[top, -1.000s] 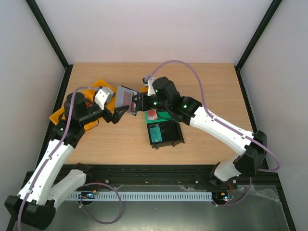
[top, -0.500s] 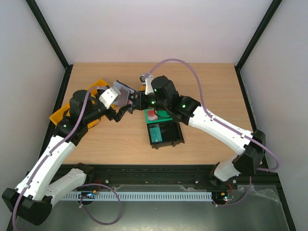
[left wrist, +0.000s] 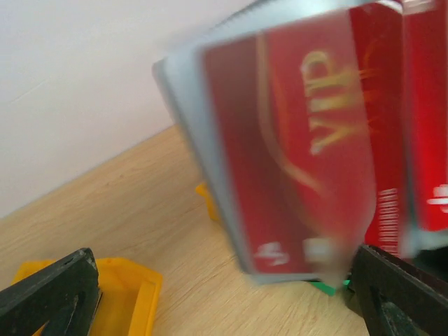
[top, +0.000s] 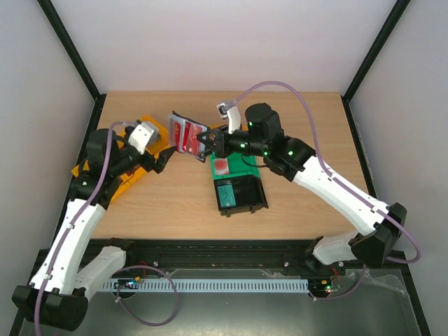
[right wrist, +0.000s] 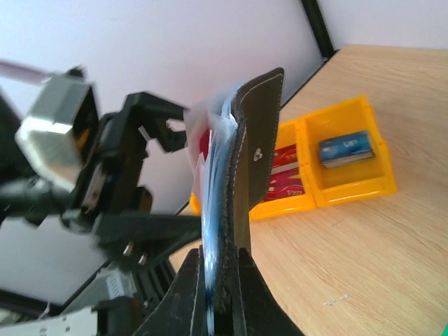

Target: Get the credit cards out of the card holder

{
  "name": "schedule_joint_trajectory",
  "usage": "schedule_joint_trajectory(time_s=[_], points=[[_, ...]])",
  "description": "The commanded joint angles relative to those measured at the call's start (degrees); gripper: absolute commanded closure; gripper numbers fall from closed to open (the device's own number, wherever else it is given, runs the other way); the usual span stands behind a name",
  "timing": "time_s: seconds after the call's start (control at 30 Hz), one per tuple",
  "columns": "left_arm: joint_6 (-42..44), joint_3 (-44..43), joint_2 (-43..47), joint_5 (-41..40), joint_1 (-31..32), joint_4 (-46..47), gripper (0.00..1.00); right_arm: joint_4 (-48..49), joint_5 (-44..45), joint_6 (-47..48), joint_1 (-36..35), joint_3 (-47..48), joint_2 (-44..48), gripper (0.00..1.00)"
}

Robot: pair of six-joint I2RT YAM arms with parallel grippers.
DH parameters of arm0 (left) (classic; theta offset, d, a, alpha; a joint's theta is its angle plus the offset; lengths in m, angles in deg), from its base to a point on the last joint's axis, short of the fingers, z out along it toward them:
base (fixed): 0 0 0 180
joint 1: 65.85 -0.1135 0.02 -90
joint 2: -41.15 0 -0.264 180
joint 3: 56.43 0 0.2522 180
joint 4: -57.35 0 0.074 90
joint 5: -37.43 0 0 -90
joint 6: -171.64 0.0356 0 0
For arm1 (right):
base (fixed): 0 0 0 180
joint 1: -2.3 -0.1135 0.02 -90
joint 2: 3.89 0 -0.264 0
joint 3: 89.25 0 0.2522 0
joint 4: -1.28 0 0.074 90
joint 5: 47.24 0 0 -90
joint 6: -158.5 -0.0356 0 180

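My right gripper is shut on the lower edge of the black card holder and holds it upright above the table. Red credit cards sit in its blue-grey sleeves, facing my left arm. In the right wrist view the holder stands edge-on between my fingers. My left gripper is open and empty, just left of the holder and apart from it. In the left wrist view a red card shows at the upper right, blurred, beyond my open gripper.
A yellow two-compartment bin lies at the left; in the right wrist view it holds red cards and a blue card. A green tray with a pale red-spotted card and a black bin with a teal card lie under my right arm.
My left gripper has drawn back to the left, off the card holder. My right gripper has turned the holder, so its red cards now show from above.
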Motion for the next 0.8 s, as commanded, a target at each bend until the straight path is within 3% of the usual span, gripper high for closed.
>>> schedule_joint_trajectory(time_s=[0.0,0.13,0.3,0.5,0.77], points=[[-6.23,1.22,-0.52,9.48,-7.0,0.22,0.01,1.47,-11.76,6.24,2.02,-1.17,3.51,0.98],[-9.35,1.52,-0.18,34.53,-13.15,1.33,0.01,-4.5,-19.54,13.58,3.22,0.38,4.49,0.98],[-12.58,4.12,2.59,49.88,-13.57,6.0,0.01,-11.27,-26.12,21.87,3.23,2.65,5.19,0.98],[-6.0,2.39,3.31,56.39,-13.16,-0.61,0.01,-16.44,-28.34,28.5,3.23,4.36,5.92,0.98],[-5.11,3.44,3.79,54.82,-12.18,-1.71,0.01,-14.51,-34.1,29.09,3.24,4.48,6.34,0.98]])
